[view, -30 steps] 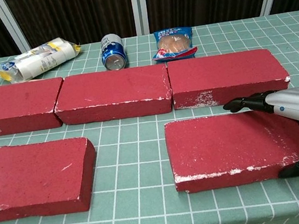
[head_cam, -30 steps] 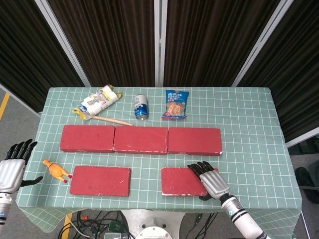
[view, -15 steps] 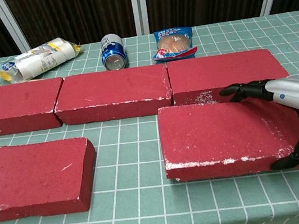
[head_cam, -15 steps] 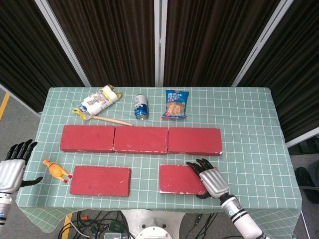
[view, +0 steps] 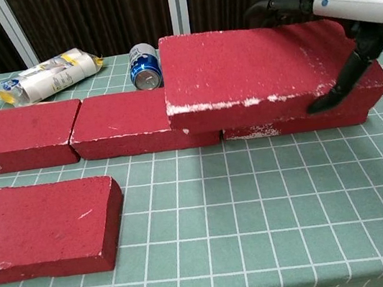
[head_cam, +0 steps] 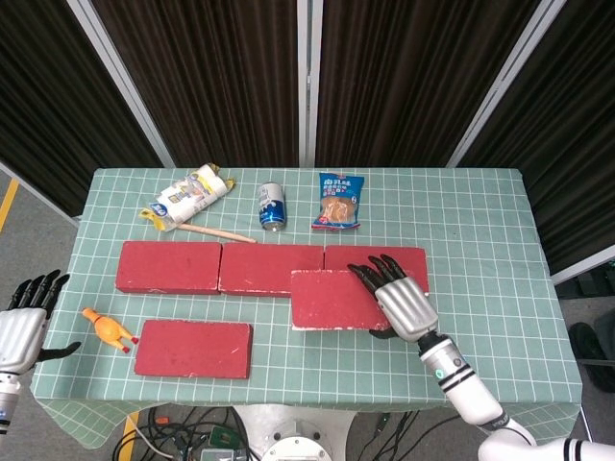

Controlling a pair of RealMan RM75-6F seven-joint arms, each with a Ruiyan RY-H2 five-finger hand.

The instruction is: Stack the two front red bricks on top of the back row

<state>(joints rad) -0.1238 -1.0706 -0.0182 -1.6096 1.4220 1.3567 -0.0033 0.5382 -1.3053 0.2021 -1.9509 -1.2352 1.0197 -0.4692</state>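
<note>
Can [head_cam: 272, 206], snack bag [head_cam: 339, 200] and roll [head_cam: 188, 200] behind brick [view: 257, 71] in right hand [head_cam: 402, 303].

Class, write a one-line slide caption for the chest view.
Right robot hand holds a red brick raised over the back row; second front brick waits.

Checked table [head_cam: 480, 221], bricks [head_cam: 192, 348], can [head_cam: 272, 206]

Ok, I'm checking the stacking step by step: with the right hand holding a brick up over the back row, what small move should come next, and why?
Probably carry the lifted brick a little further back, then lower it. The right hand grips its right end, and from the head view its front edge overhangs the back row toward the front brick.
</note>
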